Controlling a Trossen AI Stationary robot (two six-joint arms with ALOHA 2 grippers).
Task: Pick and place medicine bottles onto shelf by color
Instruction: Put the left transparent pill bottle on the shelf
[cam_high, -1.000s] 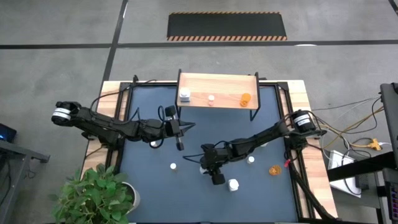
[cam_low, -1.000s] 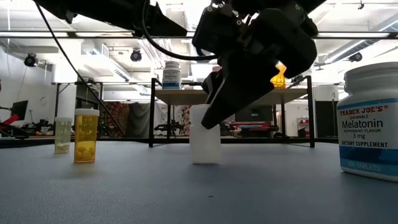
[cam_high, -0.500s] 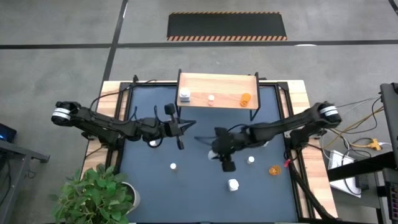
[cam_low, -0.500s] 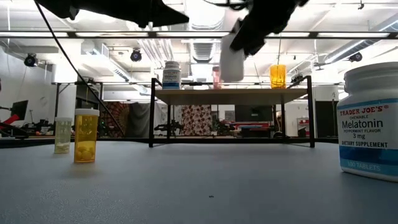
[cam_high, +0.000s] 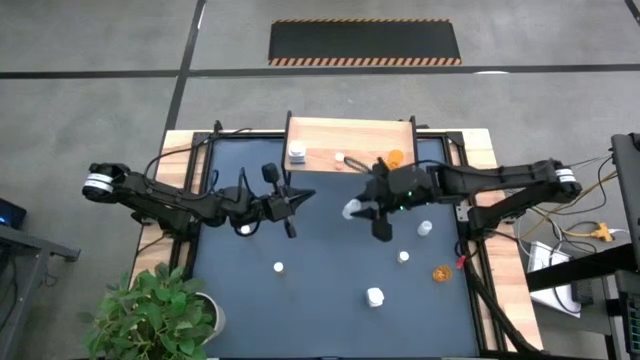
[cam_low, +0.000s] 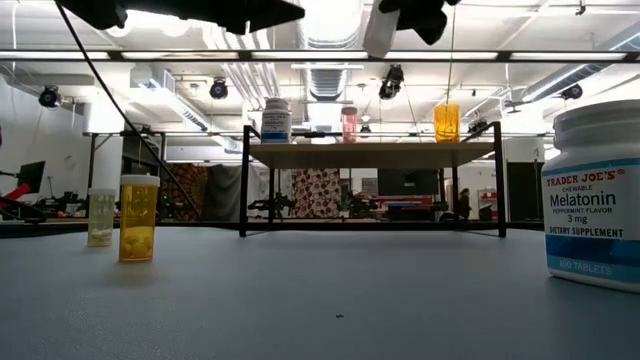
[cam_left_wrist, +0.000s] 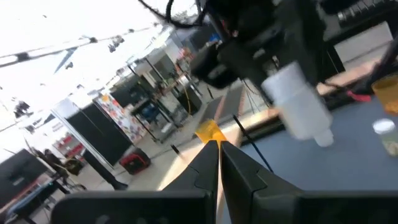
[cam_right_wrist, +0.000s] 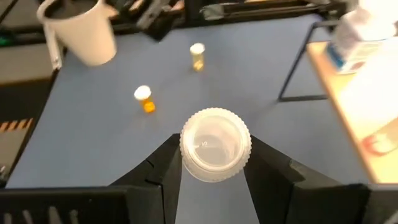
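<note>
My right gripper (cam_high: 368, 208) hangs high over the blue mat, just in front of the light-wood shelf (cam_high: 350, 132), shut on a white medicine bottle (cam_high: 353, 210) that also shows in the low view (cam_low: 380, 30). On the shelf stand a white bottle (cam_high: 297, 155), a small pale one (cam_high: 340, 158) and an orange one (cam_high: 396, 158). My left gripper (cam_high: 303, 196) is shut and holds nothing, over the mat's left half. My right gripper pinches the white bottle between its two fingers (cam_right_wrist: 163, 167), which lie on the bottle's opposite sides just below the ridged cap (cam_right_wrist: 215, 144). The fingers slant down from the table's right. The bottle is lifted clear of the mat, higher than the shelf top.
More bottles stand on the mat: white-capped ones (cam_high: 278, 268) (cam_high: 375, 296) (cam_high: 403, 257) (cam_high: 424, 229), an orange one (cam_high: 441, 272), an amber one (cam_low: 138, 218) and a large Melatonin bottle (cam_low: 595, 195). A potted plant (cam_high: 160, 310) stands at the near left corner.
My right gripper has lifted the white bottle off the mat, from standing there to well above shelf height, and carried it toward the far edge and the shelf. My left gripper has rolled about its own line and tipped up a little, staying shut.
</note>
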